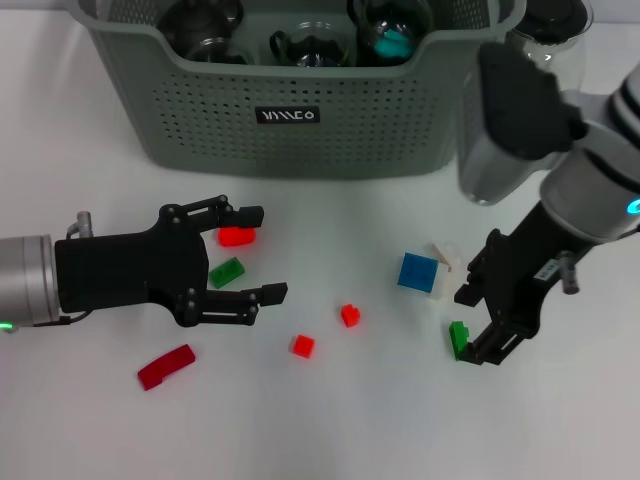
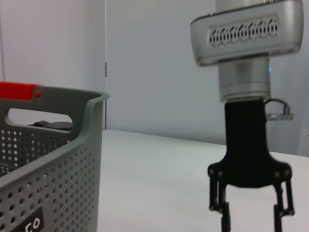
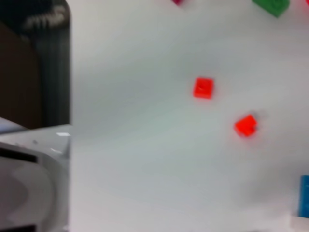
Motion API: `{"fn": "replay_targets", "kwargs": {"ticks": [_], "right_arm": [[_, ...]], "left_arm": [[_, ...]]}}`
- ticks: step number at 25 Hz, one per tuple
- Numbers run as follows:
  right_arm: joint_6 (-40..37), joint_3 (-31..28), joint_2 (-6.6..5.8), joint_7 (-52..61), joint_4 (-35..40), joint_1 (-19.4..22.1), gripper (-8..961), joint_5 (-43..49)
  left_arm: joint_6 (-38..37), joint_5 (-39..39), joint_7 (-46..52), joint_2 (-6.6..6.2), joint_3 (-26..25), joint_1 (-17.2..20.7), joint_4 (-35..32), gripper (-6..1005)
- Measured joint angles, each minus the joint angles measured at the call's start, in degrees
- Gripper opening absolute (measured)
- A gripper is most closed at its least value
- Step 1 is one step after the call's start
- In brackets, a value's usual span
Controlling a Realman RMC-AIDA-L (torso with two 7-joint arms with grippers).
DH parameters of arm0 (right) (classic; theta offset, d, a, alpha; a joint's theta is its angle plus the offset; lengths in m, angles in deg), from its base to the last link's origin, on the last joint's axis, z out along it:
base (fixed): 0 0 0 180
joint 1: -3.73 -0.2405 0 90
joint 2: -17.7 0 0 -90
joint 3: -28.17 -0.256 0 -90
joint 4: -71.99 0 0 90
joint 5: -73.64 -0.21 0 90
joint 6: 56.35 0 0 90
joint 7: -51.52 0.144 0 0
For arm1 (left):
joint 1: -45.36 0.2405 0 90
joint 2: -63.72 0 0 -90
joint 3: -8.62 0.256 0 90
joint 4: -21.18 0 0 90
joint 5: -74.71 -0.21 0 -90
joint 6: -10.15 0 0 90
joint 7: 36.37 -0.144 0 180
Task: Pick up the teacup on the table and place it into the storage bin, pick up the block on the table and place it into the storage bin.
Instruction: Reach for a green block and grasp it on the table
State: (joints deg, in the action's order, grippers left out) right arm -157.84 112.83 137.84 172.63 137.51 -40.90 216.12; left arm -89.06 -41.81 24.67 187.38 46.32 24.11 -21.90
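The grey-green storage bin [image 1: 300,120] stands at the back and holds three dark glass teacups [image 1: 315,45]; it also shows in the left wrist view [image 2: 48,159]. Loose blocks lie in front of it. My left gripper [image 1: 265,253] is open, raised over the table, with a green block [image 1: 226,272] lying below its fingers and a red block [image 1: 237,237] by the far finger. My right gripper [image 1: 474,326] is open, pointing down beside another green block [image 1: 459,338]; the left wrist view shows it too [image 2: 251,212]. A blue block [image 1: 418,272] lies just left of it.
Two small red blocks [image 1: 349,315] [image 1: 302,346] lie mid-table, also in the right wrist view [image 3: 246,125] [image 3: 203,88]. A long dark-red block [image 1: 166,366] lies front left. A white piece [image 1: 441,262] leans on the blue block. A clear glass carafe [image 1: 545,35] stands behind the right arm.
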Motion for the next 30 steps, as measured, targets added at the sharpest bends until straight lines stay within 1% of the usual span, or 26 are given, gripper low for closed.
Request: {"fn": "replay_targets", "kwargs": {"ticks": [3,4,11,17,19,30], "right_arm": [[2.92,2.61,0.22,0.07,-1.77,-0.99,689,1.7],[4.51,4.34,0.29,0.34,-2.81,-1.51,687,2.3],[7.25,8.46,0.42,0.58,-5.09,-2.04,672,2.41],[9.04,10.39,0.58,0.77,-6.18,-1.89,660,2.17],[10.64,11.91,0.65,1.0,-6.62,-1.82,655,2.14],[14.08,15.49,0.72,2.24,-6.73,-1.54,633,1.92]], "left_arm": [[0.12,0.2,0.06,0.08,0.0,0.05,0.09,888],[0.31,0.26,0.14,0.14,0.0,0.04,0.1,888],[0.65,0.34,0.21,0.24,0.0,0.13,0.18,888],[0.72,0.43,0.28,0.27,0.0,0.22,0.19,888],[0.72,0.52,0.29,0.26,0.0,0.23,0.19,888],[0.79,0.59,0.31,0.27,-0.72,0.25,0.27,887]]}}
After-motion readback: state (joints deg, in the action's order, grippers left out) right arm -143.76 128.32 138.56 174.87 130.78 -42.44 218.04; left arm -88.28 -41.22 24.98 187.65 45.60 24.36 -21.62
